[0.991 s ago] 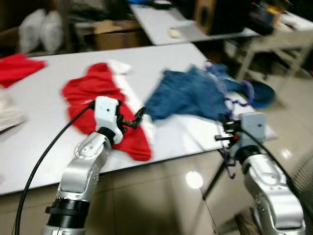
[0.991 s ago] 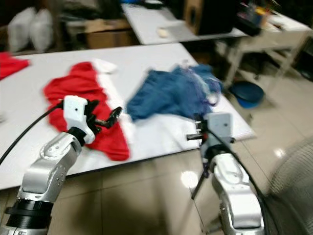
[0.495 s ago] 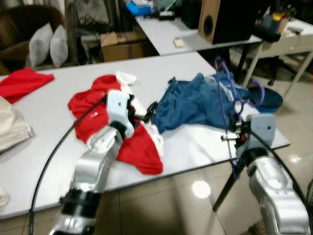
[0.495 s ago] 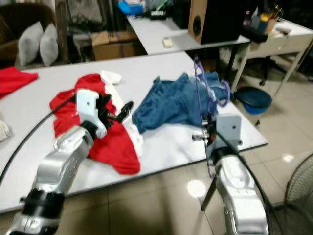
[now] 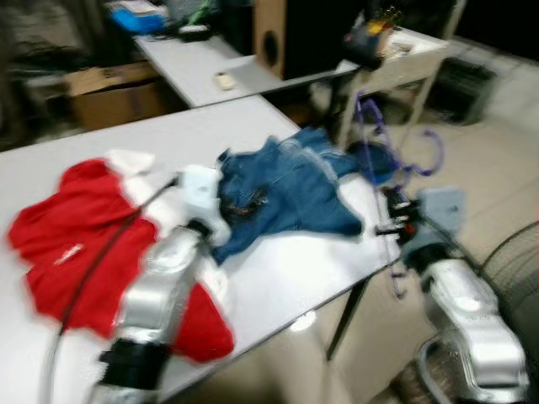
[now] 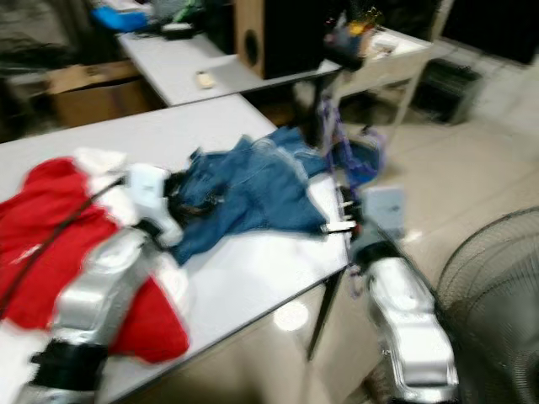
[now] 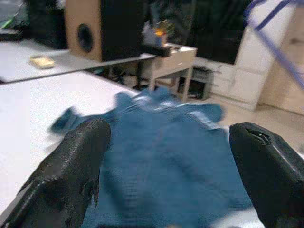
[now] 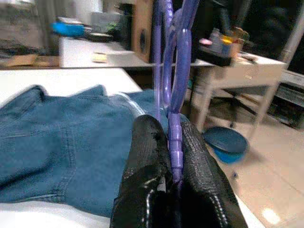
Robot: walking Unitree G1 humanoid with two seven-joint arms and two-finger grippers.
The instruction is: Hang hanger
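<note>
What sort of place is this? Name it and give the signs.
Probably a workroom or lab rather than a lived-in home: long white tables strewn with clothes such as the blue denim garment, a wooden speaker on the back table, and a floor fan on the glossy tiled floor.

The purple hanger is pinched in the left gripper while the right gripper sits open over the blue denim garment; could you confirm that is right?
The sides are swapped. In the right wrist view the right gripper is shut on the purple hanger; in the left wrist view the left gripper sits open over the blue denim garment.

Cluttered workroom; tables [image 5: 210, 71], speaker [image 5: 282, 34]
</note>
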